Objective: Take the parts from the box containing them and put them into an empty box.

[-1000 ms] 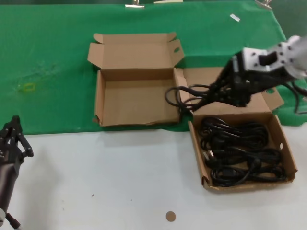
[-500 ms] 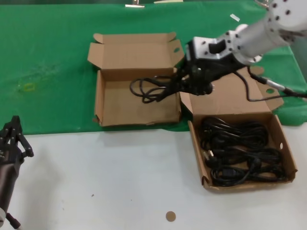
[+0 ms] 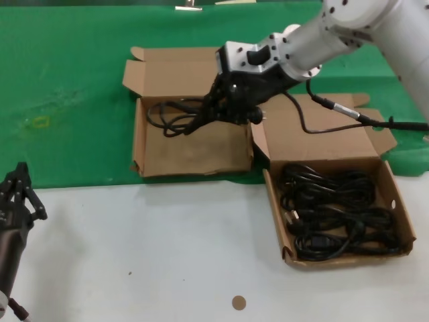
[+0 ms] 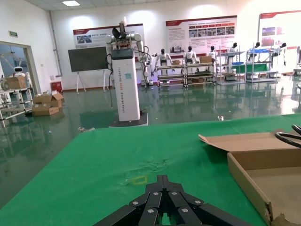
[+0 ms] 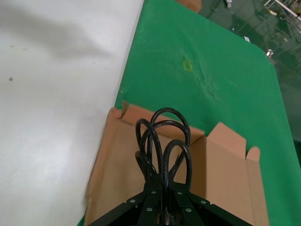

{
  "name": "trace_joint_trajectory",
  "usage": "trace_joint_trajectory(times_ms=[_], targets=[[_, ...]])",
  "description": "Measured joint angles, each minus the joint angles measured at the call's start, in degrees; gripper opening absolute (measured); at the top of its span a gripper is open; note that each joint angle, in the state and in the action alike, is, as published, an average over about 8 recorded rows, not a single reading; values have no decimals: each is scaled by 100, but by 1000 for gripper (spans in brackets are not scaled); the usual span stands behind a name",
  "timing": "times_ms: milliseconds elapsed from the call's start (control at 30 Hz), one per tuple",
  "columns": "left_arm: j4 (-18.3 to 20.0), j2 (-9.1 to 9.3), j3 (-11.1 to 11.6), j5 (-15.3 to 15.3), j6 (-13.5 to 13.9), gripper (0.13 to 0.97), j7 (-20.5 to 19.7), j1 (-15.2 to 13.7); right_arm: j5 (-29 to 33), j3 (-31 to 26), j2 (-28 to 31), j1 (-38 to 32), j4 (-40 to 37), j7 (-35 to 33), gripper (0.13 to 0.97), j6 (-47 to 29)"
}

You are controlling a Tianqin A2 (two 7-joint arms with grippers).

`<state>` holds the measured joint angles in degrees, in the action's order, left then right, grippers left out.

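The empty box is taken as the landmark; it lies open on the green cloth, its lid folded back on the far side.

Nearest the robot, well to the left of and nearer than the empty box, the left gripper is seen parked over the white table surface. In the left wrist view its fingers are drawn together with nothing between them, and a corner of the empty box shows farther off.

On the white surface, nearer than the empty box and slightly to its right, a small brown disc is noted.

To the right of the empty box, and reaching nearer than it, the box containing them is seen open. It is filled with coiled black cables. Its lid is laid back just beside the right wall of the empty box.

Above the empty box, toward its far right portion, the right gripper is held, its fingers clenched on a bundled black cable. The loops of the bundle extend leftward over the far part of the box floor; whether they touch the cardboard cannot be told. In the right wrist view the cable loops are seen rising from between the closed fingers, with the floor of the empty box behind them.
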<state>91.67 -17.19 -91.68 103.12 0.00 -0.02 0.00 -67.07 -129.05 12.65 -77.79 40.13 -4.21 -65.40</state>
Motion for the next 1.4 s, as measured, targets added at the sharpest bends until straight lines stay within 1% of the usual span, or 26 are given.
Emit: trace_joint_trajectory(times_ms=[333, 733, 900, 1033, 1300, 1333, 1400], targets=[[0, 0, 0, 0, 0, 144, 0, 0, -62, -2, -550, -344, -1051, -366, 158, 322], [0, 0, 0, 0, 0, 144, 0, 0, -168, 94, -919, -649, -2123, -868, 164, 735], [0, 0, 0, 0, 0, 144, 0, 0, -230, 155, -1047, -771, -2481, -1082, 209, 872], [0, 0, 0, 0, 0, 144, 0, 0, -253, 181, -1074, -810, -2577, -1151, 236, 931], [0, 0, 0, 0, 0, 145, 0, 0, -246, 190, -952, -719, -2271, -999, 377, 942], [0, 0, 0, 0, 0, 145, 0, 0, -247, 191, -947, -710, -2255, -993, 377, 945], [0, 0, 0, 0, 0, 146, 0, 0, -263, 208, -937, -665, -2211, -981, 430, 972]])
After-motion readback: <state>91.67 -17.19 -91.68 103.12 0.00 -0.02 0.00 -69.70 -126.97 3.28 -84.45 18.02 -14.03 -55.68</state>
